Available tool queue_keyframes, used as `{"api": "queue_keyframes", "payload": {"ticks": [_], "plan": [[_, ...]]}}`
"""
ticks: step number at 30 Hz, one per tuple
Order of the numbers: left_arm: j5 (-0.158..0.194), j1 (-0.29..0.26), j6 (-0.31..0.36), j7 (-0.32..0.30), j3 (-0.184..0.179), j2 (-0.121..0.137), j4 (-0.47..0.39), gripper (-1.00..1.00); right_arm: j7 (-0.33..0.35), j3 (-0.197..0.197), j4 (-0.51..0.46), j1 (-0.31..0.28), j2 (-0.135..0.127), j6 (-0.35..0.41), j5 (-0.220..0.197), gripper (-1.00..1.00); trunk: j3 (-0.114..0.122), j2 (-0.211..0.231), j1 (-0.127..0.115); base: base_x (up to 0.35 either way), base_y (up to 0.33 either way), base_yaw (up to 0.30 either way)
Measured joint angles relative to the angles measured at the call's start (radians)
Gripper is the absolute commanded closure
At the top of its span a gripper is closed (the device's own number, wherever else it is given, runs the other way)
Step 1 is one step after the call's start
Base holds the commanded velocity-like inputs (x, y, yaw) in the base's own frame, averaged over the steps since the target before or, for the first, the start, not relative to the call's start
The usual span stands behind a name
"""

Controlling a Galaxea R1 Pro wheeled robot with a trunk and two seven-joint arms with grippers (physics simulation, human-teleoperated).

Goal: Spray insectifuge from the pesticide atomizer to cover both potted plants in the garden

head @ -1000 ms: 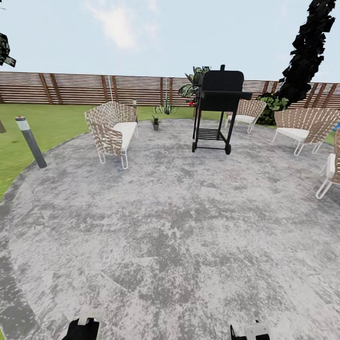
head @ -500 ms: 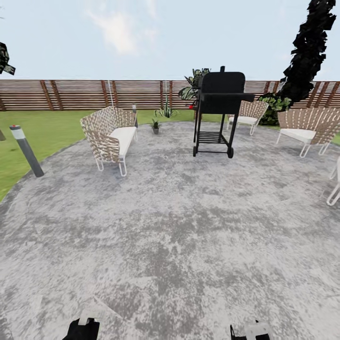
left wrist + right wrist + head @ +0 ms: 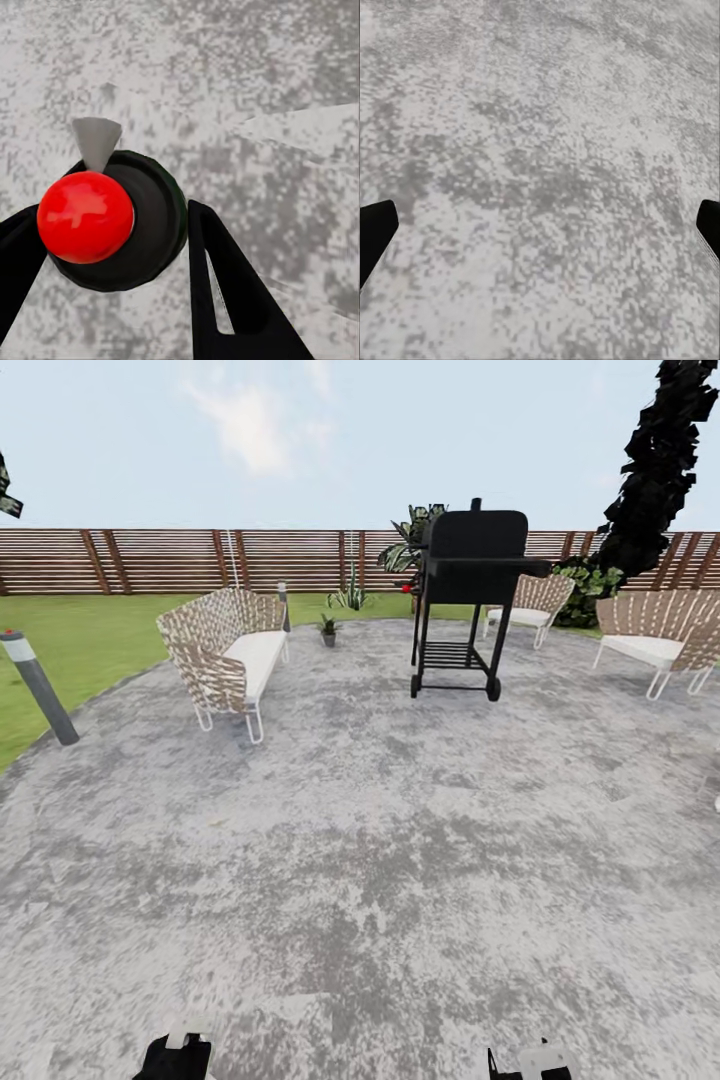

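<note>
In the left wrist view my left gripper (image 3: 112, 247) is shut on the pesticide atomizer (image 3: 142, 225), a dark round bottle seen from above with a red cap and a grey nozzle, held over the grey patio. The left gripper (image 3: 175, 1057) also shows at the bottom edge of the head view. My right gripper (image 3: 540, 225) is open with bare paving between its fingers, and it shows low in the head view (image 3: 530, 1060). A small potted plant (image 3: 328, 627) stands at the patio's far edge, beyond the bench.
A woven bench (image 3: 225, 650) stands ahead on the left and a black wheeled grill (image 3: 468, 595) ahead in the middle. Woven chairs (image 3: 655, 630) line the right. A grey bollard (image 3: 35, 690) marks the lawn edge. A spiky agave (image 3: 350, 595) and the slatted fence (image 3: 200, 560) lie behind.
The whole head view has shifted: the camera has moved forward over the patio, so bench and bollard slid left and the nearest right chair slid off the edge. Grippers unchanged.
</note>
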Motion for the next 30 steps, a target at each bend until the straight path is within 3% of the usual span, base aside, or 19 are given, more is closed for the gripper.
{"api": "queue_keyframes", "payload": {"ticks": [30], "plan": [[0.000, 0.000, 0.000, 0.000, 0.001, 0.001, -0.001, 1.00, 0.000, 0.000, 0.000, 0.000, 0.000, 0.000, 0.000, -1.00, 0.000, 0.000, 0.000, 0.338, 0.000, 0.000]]}}
